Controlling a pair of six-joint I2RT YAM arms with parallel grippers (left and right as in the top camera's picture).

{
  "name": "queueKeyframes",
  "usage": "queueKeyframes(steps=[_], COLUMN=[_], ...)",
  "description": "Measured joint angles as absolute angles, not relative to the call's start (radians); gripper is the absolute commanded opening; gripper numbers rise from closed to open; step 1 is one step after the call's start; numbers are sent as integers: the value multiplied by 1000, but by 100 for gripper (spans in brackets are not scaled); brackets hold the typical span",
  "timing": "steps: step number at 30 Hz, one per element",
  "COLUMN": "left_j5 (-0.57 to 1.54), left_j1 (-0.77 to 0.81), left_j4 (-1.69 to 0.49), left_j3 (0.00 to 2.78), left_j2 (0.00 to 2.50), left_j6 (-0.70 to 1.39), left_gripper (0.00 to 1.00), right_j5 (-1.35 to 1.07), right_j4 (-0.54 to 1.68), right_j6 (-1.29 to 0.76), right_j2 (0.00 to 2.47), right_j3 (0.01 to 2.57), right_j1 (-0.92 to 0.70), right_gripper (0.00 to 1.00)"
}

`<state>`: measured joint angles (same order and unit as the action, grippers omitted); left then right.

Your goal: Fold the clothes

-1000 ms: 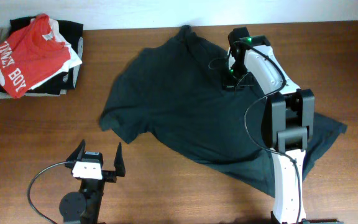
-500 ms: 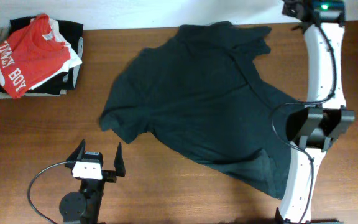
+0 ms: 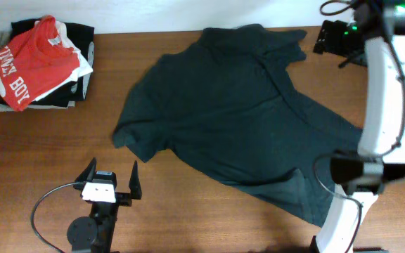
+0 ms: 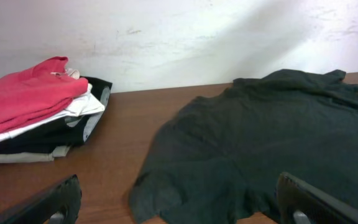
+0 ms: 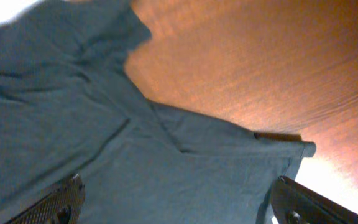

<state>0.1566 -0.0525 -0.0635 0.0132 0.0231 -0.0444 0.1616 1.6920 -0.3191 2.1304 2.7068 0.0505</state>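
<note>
The clothes, a large black T-shirt, lie spread and creased across the middle of the table, with one sleeve toward the front left and a corner near the right arm's base. My right gripper hovers open at the back right, just beyond the shirt's far corner. In its wrist view the dark fabric fills the space under the open right gripper, untouched. My left gripper stands open at the front left, short of the sleeve; nothing lies in the left gripper.
A pile of folded clothes topped by a red shirt with white lettering sits at the back left corner, also seen as the red shirt. A white wall runs along the table's far edge. Bare wood shows right of the shirt.
My right gripper carried a part of the shirt from the middle to the back right, opened and let it go. The shirt now lies wider. The left arm has not moved.
</note>
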Motion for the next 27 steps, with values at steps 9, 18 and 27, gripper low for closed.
queueKeyframes(steps=[9, 18, 27], left_j5=[157, 156, 157], left_j1=[-52, -52, -52], left_j4=[-64, -64, -64], left_j3=[13, 13, 13], left_j2=[23, 23, 22], left_j6=[-44, -44, -44], left_gripper=[99, 99, 99], right_j5=[114, -178, -193], right_j4=[1656, 1296, 952], right_j6=[-384, -236, -340], right_j2=[1582, 1452, 1570], right_j3=[1885, 1114, 895], right_j1=[38, 38, 38], right_gripper=[99, 97, 83])
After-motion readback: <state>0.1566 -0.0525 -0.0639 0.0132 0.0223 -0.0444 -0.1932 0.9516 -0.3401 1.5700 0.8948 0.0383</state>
